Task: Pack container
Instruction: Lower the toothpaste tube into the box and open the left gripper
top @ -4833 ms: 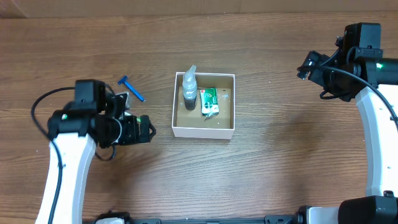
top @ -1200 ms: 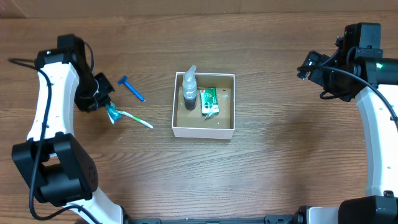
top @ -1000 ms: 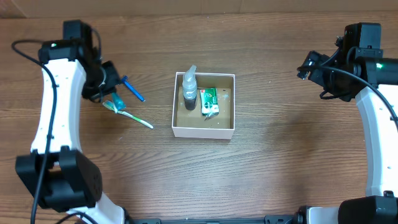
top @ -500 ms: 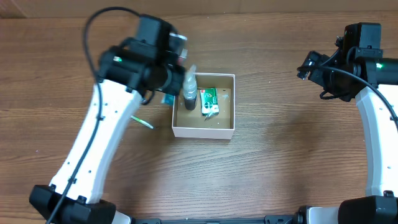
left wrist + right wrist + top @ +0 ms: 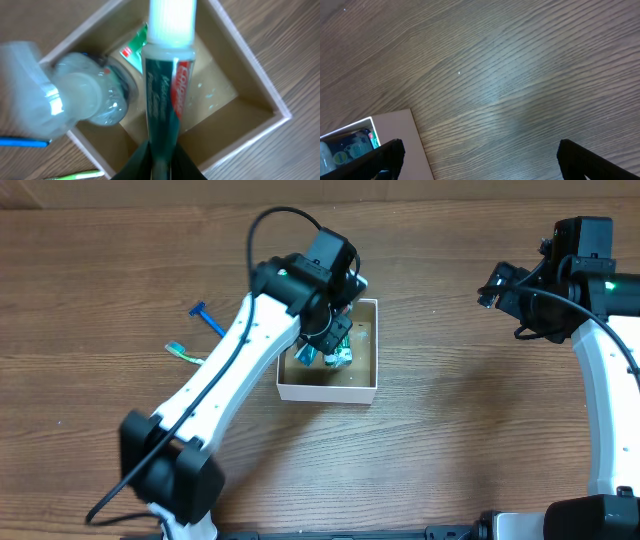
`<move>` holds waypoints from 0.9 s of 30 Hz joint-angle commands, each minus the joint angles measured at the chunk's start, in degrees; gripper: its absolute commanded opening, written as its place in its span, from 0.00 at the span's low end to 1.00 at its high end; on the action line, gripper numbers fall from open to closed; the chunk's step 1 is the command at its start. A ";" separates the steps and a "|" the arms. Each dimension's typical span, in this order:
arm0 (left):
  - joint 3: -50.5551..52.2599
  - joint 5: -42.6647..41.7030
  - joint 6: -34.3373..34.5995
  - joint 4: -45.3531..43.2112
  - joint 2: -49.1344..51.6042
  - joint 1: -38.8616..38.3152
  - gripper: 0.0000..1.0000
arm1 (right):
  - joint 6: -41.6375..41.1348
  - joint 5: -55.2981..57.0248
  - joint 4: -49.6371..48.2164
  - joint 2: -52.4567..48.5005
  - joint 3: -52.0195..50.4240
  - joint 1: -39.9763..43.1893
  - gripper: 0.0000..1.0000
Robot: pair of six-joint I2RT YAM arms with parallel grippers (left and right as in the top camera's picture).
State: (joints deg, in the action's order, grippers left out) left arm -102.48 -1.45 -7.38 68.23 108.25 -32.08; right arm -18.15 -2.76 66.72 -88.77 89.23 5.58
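Glossy plastic tube [image 5: 161,95] (matt cardboard-floored container [image 5: 220,120])

Container [image 5: 330,392], square, white-walled: one. Toothpaste tube [image 5: 162,100]: one. Clear bottle [image 5: 92,97]: one. Green packet [image 5: 136,47]: one. Blue razor [image 5: 211,321]: one. Toothbrush [image 5: 183,354]: one. Total toiletries: five. Counter [image 5: 450,440], wooden: one.

A blue razor [image 5: 211,321] and a green toothbrush [image 5: 183,353] lie near each other on the wooden table [image 5: 450,430].
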 commanded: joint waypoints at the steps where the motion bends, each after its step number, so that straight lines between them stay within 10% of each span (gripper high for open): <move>1: -1.14 0.68 -4.94 1.16 5.01 -0.24 0.19 | 0.15 -0.28 -0.20 0.26 0.63 0.07 1.00; 7: -1.14 0.63 -6.40 2.43 7.48 -0.26 0.38 | 0.15 -0.28 -0.20 0.26 0.63 0.07 1.00; 19: -4.50 0.39 -5.31 4.52 2.01 -0.59 0.38 | 0.15 -0.28 -0.20 0.26 0.63 0.07 1.00; 27: -6.29 7.96 11.85 3.58 -9.01 3.48 0.58 | 0.15 -0.28 -0.20 0.26 0.63 0.07 1.00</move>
State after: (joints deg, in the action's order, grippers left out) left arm -106.61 0.32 -6.96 72.12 105.62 -31.81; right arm -18.15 -2.79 66.74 -88.77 89.23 5.58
